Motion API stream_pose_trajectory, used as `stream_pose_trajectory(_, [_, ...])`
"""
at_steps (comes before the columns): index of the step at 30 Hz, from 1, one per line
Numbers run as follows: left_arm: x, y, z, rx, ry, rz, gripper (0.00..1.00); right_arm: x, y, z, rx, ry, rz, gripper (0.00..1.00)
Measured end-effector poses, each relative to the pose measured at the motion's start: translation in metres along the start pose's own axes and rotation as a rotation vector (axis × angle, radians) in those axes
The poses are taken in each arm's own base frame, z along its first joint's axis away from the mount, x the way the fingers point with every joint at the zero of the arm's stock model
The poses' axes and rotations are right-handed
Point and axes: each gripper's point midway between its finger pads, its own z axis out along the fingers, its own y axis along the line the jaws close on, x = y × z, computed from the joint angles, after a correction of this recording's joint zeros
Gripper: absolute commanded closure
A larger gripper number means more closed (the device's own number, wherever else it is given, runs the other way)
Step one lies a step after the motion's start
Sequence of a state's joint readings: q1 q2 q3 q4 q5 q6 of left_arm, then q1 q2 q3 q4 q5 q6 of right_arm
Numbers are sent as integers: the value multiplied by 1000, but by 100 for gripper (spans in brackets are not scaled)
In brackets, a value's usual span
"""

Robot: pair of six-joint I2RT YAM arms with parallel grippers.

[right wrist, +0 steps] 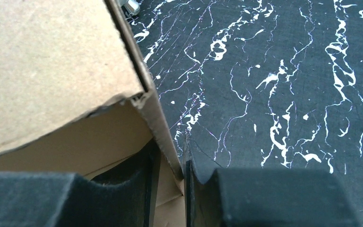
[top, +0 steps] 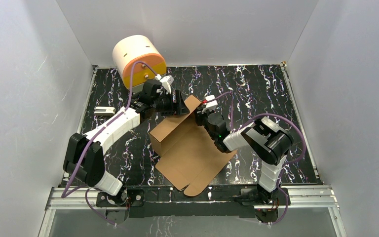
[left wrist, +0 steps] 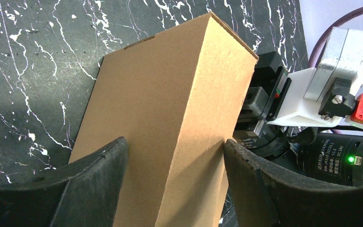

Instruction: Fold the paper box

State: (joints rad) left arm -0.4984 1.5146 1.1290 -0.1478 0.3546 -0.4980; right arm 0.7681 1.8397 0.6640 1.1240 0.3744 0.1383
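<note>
The paper box (top: 187, 148) is plain brown cardboard, partly folded, lying open at the table's middle with its walls raised at the far end. My left gripper (top: 173, 106) reaches in from the far left and straddles the raised far wall; in the left wrist view (left wrist: 175, 184) both fingers press the folded cardboard (left wrist: 170, 94) from either side. My right gripper (top: 208, 117) is at the box's far right corner. In the right wrist view (right wrist: 170, 189) it is slightly open around the thin right wall (right wrist: 160, 118).
A cream cylindrical cabinet (top: 138, 59) with orange and yellow drawers stands at the back left, just behind the left gripper. A small white object (top: 104, 110) lies near the left edge. White walls enclose the black marbled table (top: 256, 89).
</note>
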Motion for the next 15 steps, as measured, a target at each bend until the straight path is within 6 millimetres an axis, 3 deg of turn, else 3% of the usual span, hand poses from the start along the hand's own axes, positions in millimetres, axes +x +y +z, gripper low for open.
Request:
stream_pose_trajectory(12, [1,-2,-1,12,11,-3,30,0,-1,3,21,-19,83,68])
stream_pose_trajectory(15, [1,-3,-1,16,14,-3,30,-1,-1,4,16,-35,99,63])
